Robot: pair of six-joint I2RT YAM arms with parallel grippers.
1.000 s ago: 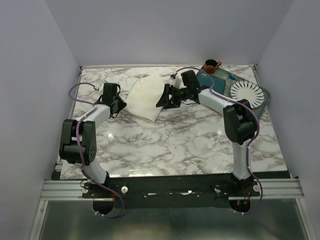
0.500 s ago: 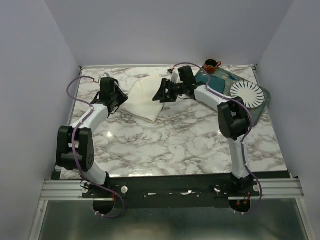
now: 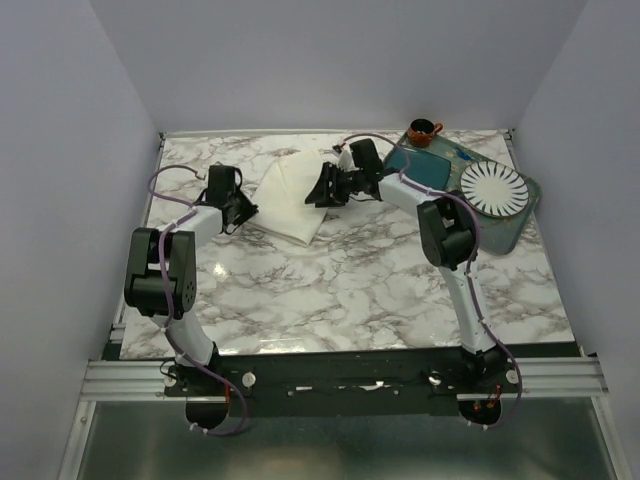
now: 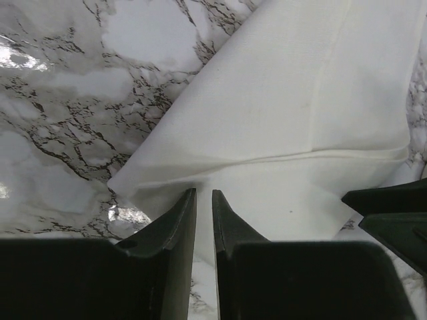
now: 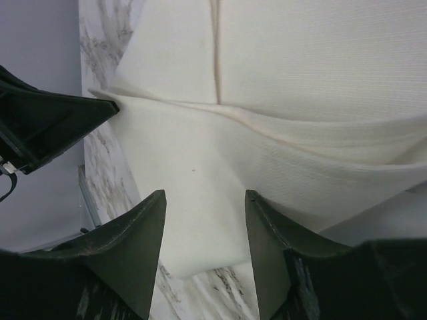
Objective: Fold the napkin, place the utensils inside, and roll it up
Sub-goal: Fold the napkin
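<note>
Two grippers flank the folded napkin [image 3: 290, 200], which lies near the middle of the far edge of the surface [image 3: 350, 270]. The left gripper [image 3: 246, 208] has its jaws almost together at the cloth's left edge; I cannot tell whether they pinch it. The right gripper [image 3: 320, 190] has its jaws apart over the right edge.

- One napkin [image 3: 290, 198], a cream cloth lying in the upper middle of the frame.
- Two grippers, the left gripper [image 3: 243, 207] and the right gripper [image 3: 322, 188], one on each side of that cloth.
- One white ribbed plate [image 3: 492, 187], upper right.
- One teal tray [image 3: 450, 160], under the plate.
- One small brown cup [image 3: 422, 131], top right, at the tray's far corner.
- One marble table [image 3: 350, 290].
</note>
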